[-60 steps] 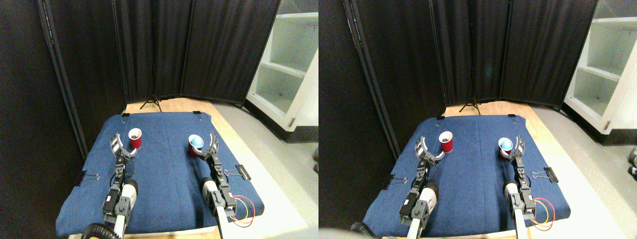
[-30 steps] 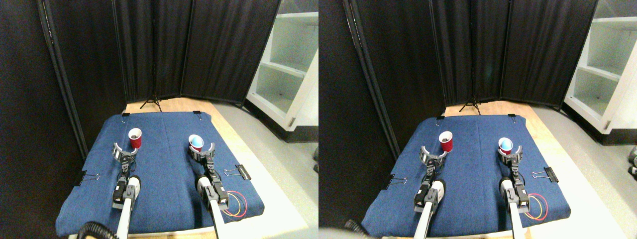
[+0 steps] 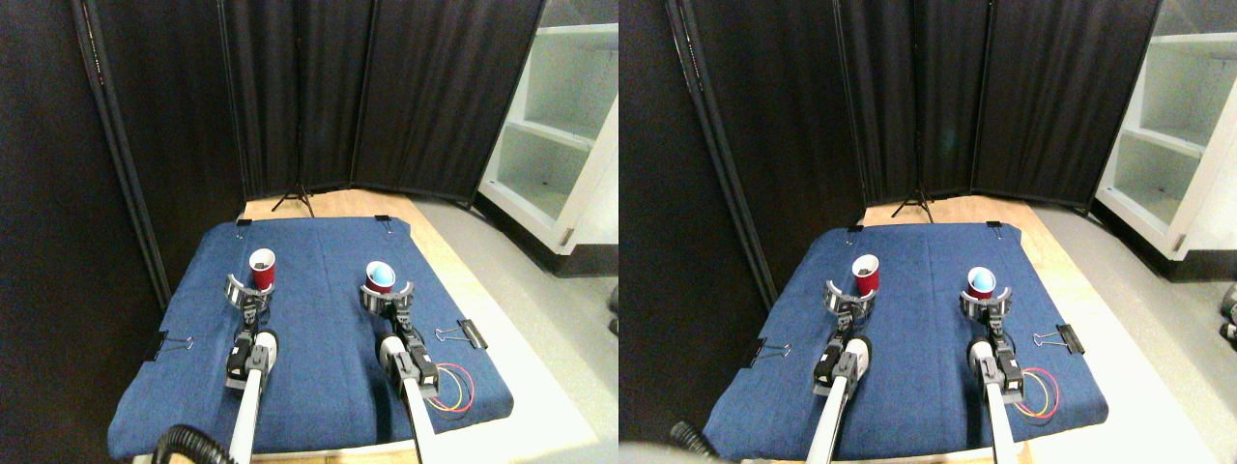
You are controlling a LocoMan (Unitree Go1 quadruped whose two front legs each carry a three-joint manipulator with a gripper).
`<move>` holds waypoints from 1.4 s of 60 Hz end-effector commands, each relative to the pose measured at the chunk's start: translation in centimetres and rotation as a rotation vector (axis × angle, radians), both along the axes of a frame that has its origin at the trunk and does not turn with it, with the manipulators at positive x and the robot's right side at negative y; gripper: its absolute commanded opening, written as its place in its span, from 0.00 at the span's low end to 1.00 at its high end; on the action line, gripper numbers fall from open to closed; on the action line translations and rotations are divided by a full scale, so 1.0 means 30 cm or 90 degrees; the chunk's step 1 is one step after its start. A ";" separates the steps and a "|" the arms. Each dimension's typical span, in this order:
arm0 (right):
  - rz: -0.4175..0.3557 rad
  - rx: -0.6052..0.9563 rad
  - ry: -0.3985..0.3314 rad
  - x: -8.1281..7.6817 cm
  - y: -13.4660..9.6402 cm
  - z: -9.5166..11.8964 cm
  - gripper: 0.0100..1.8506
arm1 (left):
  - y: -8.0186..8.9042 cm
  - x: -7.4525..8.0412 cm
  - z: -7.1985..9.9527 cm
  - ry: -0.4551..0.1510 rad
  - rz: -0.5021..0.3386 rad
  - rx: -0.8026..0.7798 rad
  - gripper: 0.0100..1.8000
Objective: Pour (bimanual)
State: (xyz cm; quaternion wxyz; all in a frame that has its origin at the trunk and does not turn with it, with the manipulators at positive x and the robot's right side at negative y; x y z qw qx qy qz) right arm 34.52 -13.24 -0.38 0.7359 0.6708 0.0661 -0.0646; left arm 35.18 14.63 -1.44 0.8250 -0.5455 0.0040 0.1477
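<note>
The left gripper (image 3: 247, 288) is seen at the near side of the left red cup (image 3: 262, 268), its curved jaws spread wide, with the cup standing upright just beyond them and not clasped. The right gripper (image 3: 388, 293) is likewise held wide, its jaws curving round the near side of the right red cup (image 3: 380, 277), which holds something blue and stands upright; whether the jaws touch the cup cannot be told. Both cups are set on a blue cloth (image 3: 319, 329) spread over a wooden table (image 3: 454, 275), the left cup near the far left part of the cloth and the right cup near the middle right, well apart from one another. The cloth is pinned at its edges by black binder clips, one (image 3: 472, 333) at the right edge and one (image 3: 160, 344) at the left. Red and yellow wires (image 3: 454, 391) are looped beside the right arm. Black curtains (image 3: 319, 97) are hung behind the table, and a white shelf (image 3: 565, 126) is seen at the right.
</note>
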 end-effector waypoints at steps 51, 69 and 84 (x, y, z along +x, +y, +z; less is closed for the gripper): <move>-0.010 0.082 -0.043 0.049 -0.005 -0.076 0.59 | -0.045 0.086 -0.045 0.007 0.008 -0.082 0.54; -0.015 0.099 -0.039 0.055 -0.009 -0.069 0.59 | -0.029 0.122 -0.073 0.014 0.012 -0.099 0.53; -0.014 0.098 -0.043 0.054 -0.014 -0.066 0.59 | -0.029 0.165 -0.074 0.023 0.019 -0.113 0.54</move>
